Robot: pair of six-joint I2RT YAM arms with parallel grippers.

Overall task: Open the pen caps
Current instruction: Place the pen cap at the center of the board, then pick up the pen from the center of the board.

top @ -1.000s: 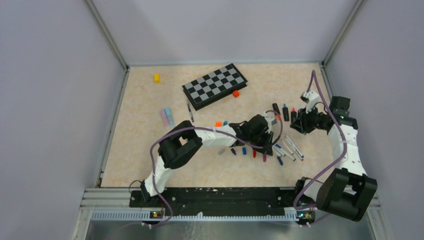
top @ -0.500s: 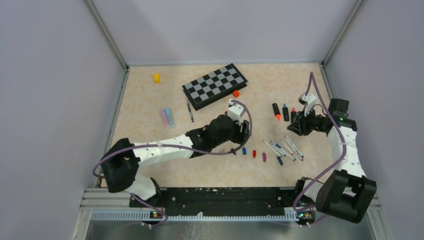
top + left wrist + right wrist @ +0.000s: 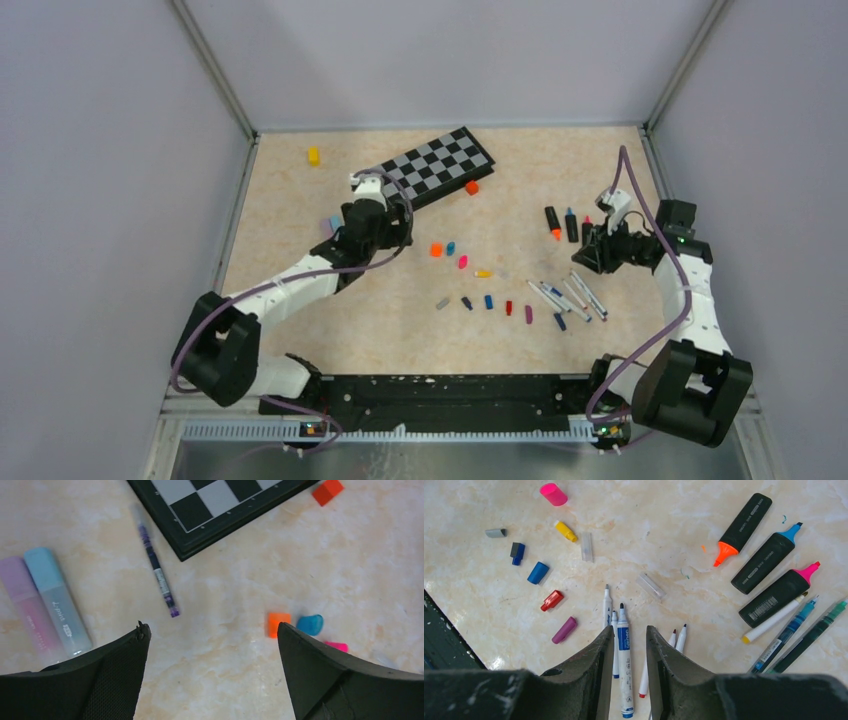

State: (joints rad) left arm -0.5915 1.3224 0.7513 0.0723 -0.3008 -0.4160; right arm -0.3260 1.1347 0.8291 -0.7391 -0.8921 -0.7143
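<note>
Hanging released and empty, the left end effector (image 3: 212, 630) spreads its matte black fingers wide over the pale, marbled desk (image 3: 225, 580). At its 11 o'clock lies a thin purple pen (image 3: 157, 575), just beside the chessboard (image 3: 220, 500); I cannot tell whether its cap is on. At 9 o'clock two chunky pastel highlighters (image 3: 55, 600), one lilac and one light blue, lie side by side and touching, their frosted barrels ending in rounded caps that are in place. At 3 o'clock sit an orange cap (image 3: 278, 624), a light blue cap (image 3: 310, 624) and a pink cap (image 3: 336, 646), all loose.

The right end effector (image 3: 629, 629) is nearly clenched, with only a narrow slit between its fingers, and it grasps nothing that I can see. White markers (image 3: 623, 645) lie on the desk beneath it, their slim tips bare. From 9 to 11 o'clock more pen caps (image 3: 538, 572) are scattered: small glossy plastic sleeves in purple, red, blue, grey, yellow and pink. At 1 to 2 o'clock three black highlighters (image 3: 769, 557) lie parallel, their wedge tips exposed in orange, blue and pink, with three slender pens (image 3: 791, 626) beside them.

By my reading the job is mostly done, since nearly every marker on the right is uncapped. What is left is the two pastel highlighters, and perhaps the purple pen.
</note>
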